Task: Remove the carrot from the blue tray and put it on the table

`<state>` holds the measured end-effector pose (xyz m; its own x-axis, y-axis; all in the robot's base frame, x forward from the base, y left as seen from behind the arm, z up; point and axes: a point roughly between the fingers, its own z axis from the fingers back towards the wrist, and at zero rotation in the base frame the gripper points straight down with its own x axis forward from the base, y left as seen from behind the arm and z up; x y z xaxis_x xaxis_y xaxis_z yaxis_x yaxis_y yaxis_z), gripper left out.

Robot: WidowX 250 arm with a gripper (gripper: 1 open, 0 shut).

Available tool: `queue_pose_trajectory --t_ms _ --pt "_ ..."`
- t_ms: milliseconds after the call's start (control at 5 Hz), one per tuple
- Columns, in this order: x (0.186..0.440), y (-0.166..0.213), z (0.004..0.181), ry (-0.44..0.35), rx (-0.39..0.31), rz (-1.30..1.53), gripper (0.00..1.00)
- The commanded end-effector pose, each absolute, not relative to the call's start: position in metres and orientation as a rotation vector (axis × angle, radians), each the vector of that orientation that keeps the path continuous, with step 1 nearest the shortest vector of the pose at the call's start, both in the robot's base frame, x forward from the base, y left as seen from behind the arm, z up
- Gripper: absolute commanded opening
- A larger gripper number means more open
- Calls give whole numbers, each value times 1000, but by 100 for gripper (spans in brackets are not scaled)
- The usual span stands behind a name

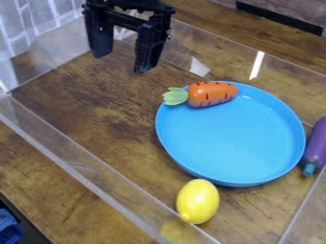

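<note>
**Orange carrot on the blue tray's upper rim**

Orange and stubby, the carrot (213,92) lay on its side at the upper edge of the blue tray (235,143), its green top hanging over the rim toward the left. The tray sat right of centre on the dark wood-grain table (90,105), otherwise bare inside. A yellow lemon (196,201) rested on the table just beside the tray's lower left rim, near the bottom of the frame. A purple eggplant (315,145) lay along the tray's right rim at the frame's right edge. Clear acrylic walls (76,157) edged the table. In the upper left, well apart from the carrot, the black gripper (128,52) hung pointing down, its fingers (149,57) spread wide and holding nothing.
</note>
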<state>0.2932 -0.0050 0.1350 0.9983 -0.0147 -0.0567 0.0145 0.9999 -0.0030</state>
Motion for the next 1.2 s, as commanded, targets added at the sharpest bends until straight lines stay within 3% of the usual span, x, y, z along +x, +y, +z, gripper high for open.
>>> queue_pose_trajectory --t_ms 0,400,1000 --pt "299 -14 128 69 -3 -20 100" --pt "324 -41 122 63 7 -251 100" --pt "321 -29 116 73 20 -228 100"
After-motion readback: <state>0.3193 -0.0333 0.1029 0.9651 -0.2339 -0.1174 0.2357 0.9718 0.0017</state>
